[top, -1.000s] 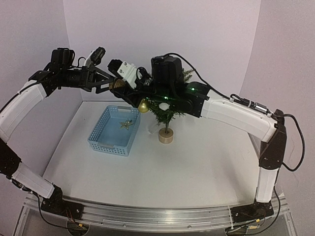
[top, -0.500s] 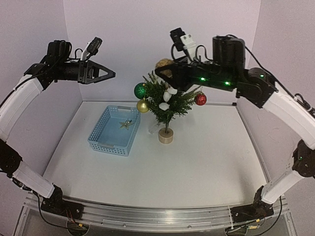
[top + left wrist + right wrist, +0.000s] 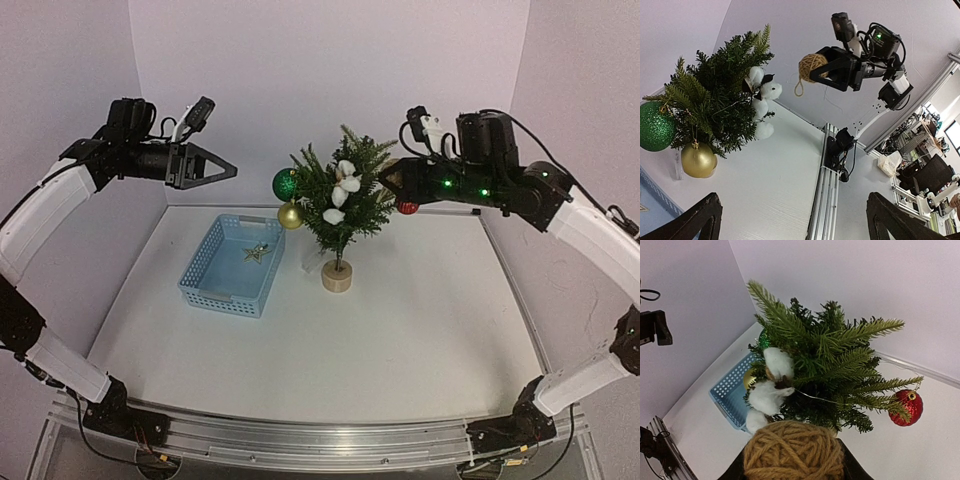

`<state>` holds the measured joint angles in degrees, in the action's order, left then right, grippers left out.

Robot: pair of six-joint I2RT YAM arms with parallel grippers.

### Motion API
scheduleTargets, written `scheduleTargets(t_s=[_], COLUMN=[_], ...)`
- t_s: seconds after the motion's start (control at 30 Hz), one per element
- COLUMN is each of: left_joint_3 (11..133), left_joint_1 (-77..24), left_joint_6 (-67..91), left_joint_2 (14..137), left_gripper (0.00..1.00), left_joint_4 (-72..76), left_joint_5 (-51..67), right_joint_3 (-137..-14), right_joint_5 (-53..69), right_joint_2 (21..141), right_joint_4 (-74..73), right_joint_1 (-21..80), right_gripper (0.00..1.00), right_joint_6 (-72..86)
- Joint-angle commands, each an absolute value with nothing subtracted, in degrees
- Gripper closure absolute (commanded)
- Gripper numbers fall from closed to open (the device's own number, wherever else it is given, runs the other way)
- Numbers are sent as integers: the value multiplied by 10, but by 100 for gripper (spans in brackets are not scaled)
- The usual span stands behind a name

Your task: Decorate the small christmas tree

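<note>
**A:** Lilac walls, white worktop. Where's the small christmas tree?

**B:** It's upright in the middle of the worktop, toward the far wall. It already carries a green bauble and a gold bauble on its left, white cotton tufts in the centre and a red bauble on its right.

**A:** And the hands?

**B:** The right hand is just right of the tree near the top, closed on a yarn ball. The left hand is well off to the left, spread wide and empty.

**A:** What changed?

**B:** A second ago both hands were crowded together left of the tree. The left hand has since barely moved, and the right has swung across to the right with the yarn.

**A:** Meaning?

**B:** The yarn ball seems to be the right hand's job now, and it isn't hung yet. A gold star lies in the blue basket.
</note>
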<state>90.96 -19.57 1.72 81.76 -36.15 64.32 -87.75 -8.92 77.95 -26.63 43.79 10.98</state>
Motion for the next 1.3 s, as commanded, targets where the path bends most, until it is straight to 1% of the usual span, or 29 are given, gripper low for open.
scheduleTargets(t_s=[0.0, 0.2, 0.37, 0.67, 0.93, 1.13, 1.27], left_joint_3=[897, 897, 901, 913, 917, 921, 922], left_joint_1=[-198, -198, -198, -198, -198, -198, -198], left_joint_6=[4, 1, 1, -14, -16, -14, -16], left_joint_2=[808, 806, 808, 812, 810, 812, 809], left_gripper=[0, 1, 0, 0, 0, 0, 0], left_joint_4=[-356, -358, -362, -367, -371, -370, -372], left_joint_5=[643, 644, 643, 649, 657, 661, 662], right_joint_3=[-915, -906, -904, -821, -776, -757, -733], right_joint_5=[-52, -32, -35, -72, -85, -96, -104], right_joint_2=[816, 842, 849, 844, 830, 832, 810], right_joint_4=[-252, -166, -137, -32, 26, 36, 37], right_joint_1=[406, 379, 375, 375, 372, 368, 367], right_gripper=[81, 82, 83, 84, 84, 84, 84], right_joint_6=[121, 133, 132, 129, 112, 102, 99])
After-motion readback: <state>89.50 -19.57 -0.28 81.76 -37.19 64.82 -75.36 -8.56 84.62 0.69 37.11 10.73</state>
